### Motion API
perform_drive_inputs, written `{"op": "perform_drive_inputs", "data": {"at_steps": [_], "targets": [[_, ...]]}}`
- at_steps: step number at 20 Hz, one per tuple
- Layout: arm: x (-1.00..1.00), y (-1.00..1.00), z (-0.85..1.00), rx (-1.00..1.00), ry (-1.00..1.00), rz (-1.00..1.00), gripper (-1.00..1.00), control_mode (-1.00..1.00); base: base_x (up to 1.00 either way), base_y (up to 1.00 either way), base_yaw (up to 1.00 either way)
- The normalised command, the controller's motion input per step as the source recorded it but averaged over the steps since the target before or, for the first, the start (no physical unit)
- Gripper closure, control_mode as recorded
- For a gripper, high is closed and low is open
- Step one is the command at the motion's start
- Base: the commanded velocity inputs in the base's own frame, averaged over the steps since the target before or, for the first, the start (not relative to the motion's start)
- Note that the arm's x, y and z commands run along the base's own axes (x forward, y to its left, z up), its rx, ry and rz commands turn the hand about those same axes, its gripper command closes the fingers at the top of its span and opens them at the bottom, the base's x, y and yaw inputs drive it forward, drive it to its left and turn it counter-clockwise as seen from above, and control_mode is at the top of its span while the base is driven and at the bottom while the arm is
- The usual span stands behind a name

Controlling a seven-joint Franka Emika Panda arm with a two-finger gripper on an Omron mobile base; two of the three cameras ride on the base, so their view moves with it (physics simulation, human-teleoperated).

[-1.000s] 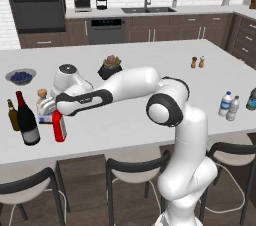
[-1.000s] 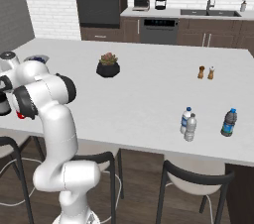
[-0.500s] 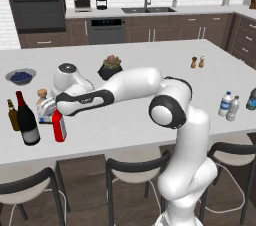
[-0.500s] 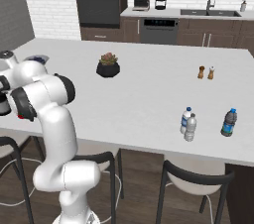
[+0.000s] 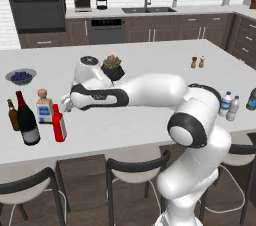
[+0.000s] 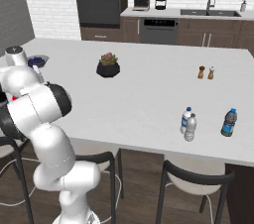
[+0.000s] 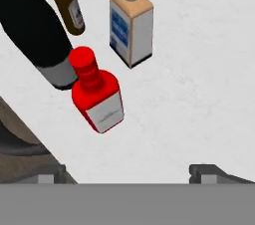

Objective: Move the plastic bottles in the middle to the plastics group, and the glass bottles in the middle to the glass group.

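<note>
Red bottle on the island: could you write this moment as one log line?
claw: open, above, empty | red bottle: standing free beside wine bottle | water bottles: grouped at far end

wine bottle — top cut off | gripper — tips barely visible

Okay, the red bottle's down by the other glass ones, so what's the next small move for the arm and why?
Probably lift the gripper straight up and pull back toward the island's middle. Its jaws are open and the red bottle stands free on the counter beside the wine bottle, square bottle and beer bottle, so nothing is held; rising first avoids knocking them.
</note>
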Motion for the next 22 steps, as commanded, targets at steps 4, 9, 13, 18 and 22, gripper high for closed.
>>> {"op": "perform_drive_inputs", "data": {"at_steps": [4,9,13,18,22], "targets": [[0.00,-0.99,0.35,0.00,0.00,0.00,-1.00,-1.00,0.00,0.00,0.00],[-0.14,-1.00,0.41,0.00,0.05,-0.09,-1.00,-1.00,0.00,0.00,0.00],[-0.41,-1.00,0.34,0.00,0.08,-0.26,-1.00,-1.00,0.00,0.00,0.00],[-0.61,-0.96,0.22,0.00,0.02,-0.30,-1.00,-1.00,0.00,0.00,0.00],[-0.67,-0.93,0.12,0.00,0.00,-0.26,-1.00,-1.00,0.00,0.00,0.00]]}}
